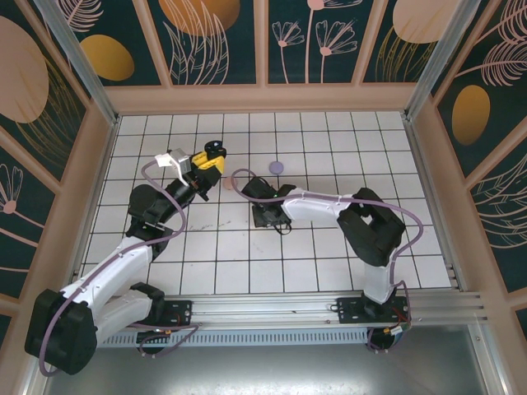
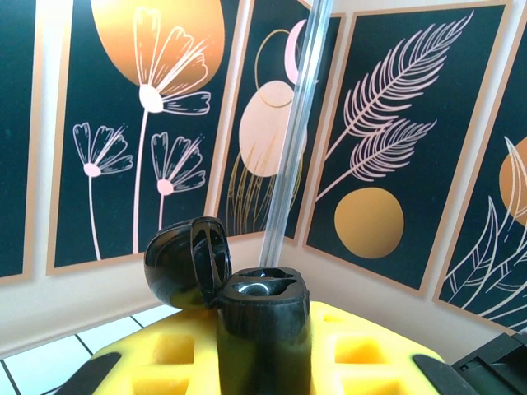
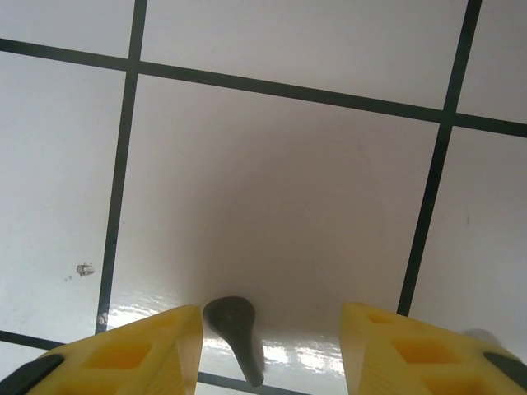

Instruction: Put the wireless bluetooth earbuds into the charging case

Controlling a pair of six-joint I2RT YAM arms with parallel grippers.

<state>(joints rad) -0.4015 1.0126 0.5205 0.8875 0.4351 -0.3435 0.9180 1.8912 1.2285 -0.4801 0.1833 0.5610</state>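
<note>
Right gripper (image 3: 272,329) stands with jaws spread, the black earbud (image 3: 235,331) lying ungrasped on the tile between them. My left gripper (image 2: 263,358) pinches the open charging case (image 2: 263,309) upright; I judge insertion hasn't begun.

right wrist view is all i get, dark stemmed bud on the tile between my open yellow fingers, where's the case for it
Observer: The left arm's yellow fingers grip the small black plastic charging case, which stands upright between them.
Operator: lid open
Observer: Yes, its rounded black lid is hinged open to one side.
Operator: anything else lying around
Observer: A round lilac disc lies on the white tiled floor, nearer the back wall than the right arm.
</note>
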